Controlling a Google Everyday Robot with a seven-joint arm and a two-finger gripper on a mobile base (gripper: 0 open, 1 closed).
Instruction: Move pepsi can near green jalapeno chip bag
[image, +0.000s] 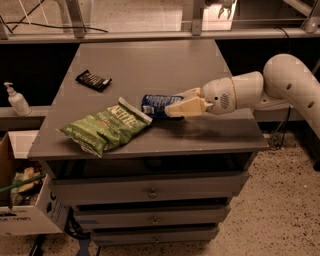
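Note:
The pepsi can (156, 104) is a small blue can lying on its side, just right of the green jalapeno chip bag (106, 126). The bag lies crinkled near the front left of the grey cabinet top (150, 65), with its white torn edge toward the can. My gripper (176, 103) reaches in from the right on a white arm (280, 85). Its cream fingers (184, 107) are opening around the right end of the can, which sits at or just above the surface, close to the bag's edge.
A small flat black packet (93, 80) lies at the back left of the top. A soap dispenser (16, 99) stands on a ledge to the left. A cardboard box (22, 200) sits on the floor at lower left. Drawers (152, 192) face forward below.

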